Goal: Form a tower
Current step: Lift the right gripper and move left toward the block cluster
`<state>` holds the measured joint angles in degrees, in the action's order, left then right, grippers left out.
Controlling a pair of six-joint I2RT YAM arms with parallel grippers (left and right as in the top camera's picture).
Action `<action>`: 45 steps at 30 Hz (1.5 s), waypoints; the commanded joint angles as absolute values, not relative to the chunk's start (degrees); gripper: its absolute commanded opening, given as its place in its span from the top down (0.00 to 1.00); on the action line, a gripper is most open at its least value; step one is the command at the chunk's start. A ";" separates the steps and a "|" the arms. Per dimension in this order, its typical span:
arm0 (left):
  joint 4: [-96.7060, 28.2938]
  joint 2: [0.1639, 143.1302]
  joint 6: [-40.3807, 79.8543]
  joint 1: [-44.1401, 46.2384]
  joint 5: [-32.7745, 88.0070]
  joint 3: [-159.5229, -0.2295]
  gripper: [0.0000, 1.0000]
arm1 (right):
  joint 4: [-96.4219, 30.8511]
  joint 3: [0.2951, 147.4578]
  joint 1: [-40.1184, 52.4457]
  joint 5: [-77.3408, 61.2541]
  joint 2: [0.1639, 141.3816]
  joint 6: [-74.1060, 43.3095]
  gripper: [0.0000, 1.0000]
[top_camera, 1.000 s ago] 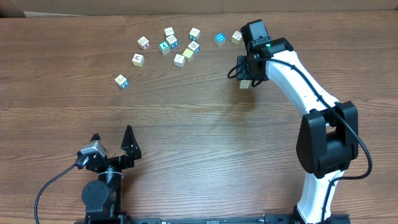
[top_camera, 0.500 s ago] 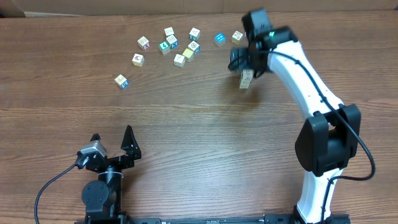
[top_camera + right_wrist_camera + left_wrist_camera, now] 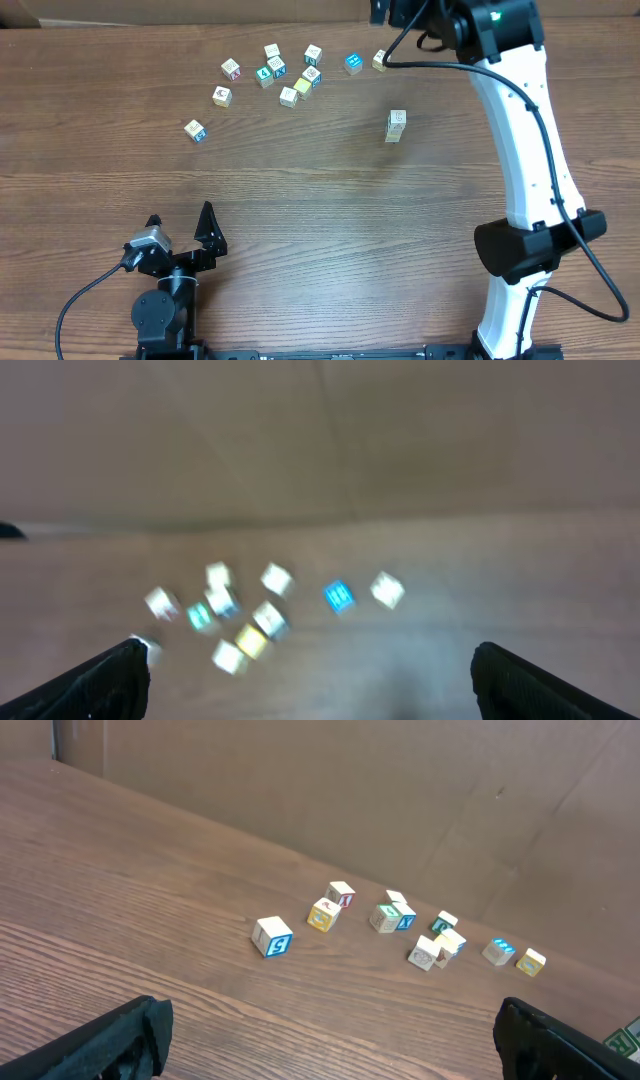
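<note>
The tower is a short, one-block-wide stack of pale wooden cubes standing alone on the table, right of centre. My right arm's wrist is high at the far edge, well away from the tower. In the blurred right wrist view my right gripper is open and empty, with the loose cubes below it; the tower is out of that view. My left gripper rests open near the front left. In the left wrist view it holds nothing.
Several loose picture cubes lie scattered at the far left-centre. A blue one and a pale one sit nearer the right arm, and a single cube lies apart to the left. A brown cardboard wall backs the table.
My right gripper opened and let go of the stack's top cube, then rose and drew back toward the far edge. The tower stays standing. The left arm has not moved.
</note>
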<state>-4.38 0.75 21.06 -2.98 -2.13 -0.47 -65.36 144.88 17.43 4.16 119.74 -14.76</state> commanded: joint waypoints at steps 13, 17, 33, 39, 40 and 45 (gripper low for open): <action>-4.27 0.30 21.43 -2.81 -1.85 -0.27 0.00 | -53.69 145.49 22.76 2.85 124.51 -14.79 0.00; -4.27 0.32 21.43 -2.81 -1.85 -0.27 0.00 | -50.13 145.49 23.44 2.85 128.92 -14.79 0.00; -4.27 0.30 21.43 -2.81 -1.85 -0.27 0.00 | -39.07 145.49 24.69 2.85 148.07 -14.96 0.08; -4.27 0.30 21.43 -2.81 -1.85 -0.27 0.00 | -37.80 145.49 25.52 2.85 152.05 -14.96 0.09; -4.27 0.30 21.43 -2.81 -1.85 -0.27 0.01 | -37.69 145.49 25.74 2.85 152.55 -14.96 0.09; -4.27 0.30 21.43 -2.81 -1.85 -0.27 0.00 | -38.76 145.43 26.83 2.85 154.28 -14.96 0.08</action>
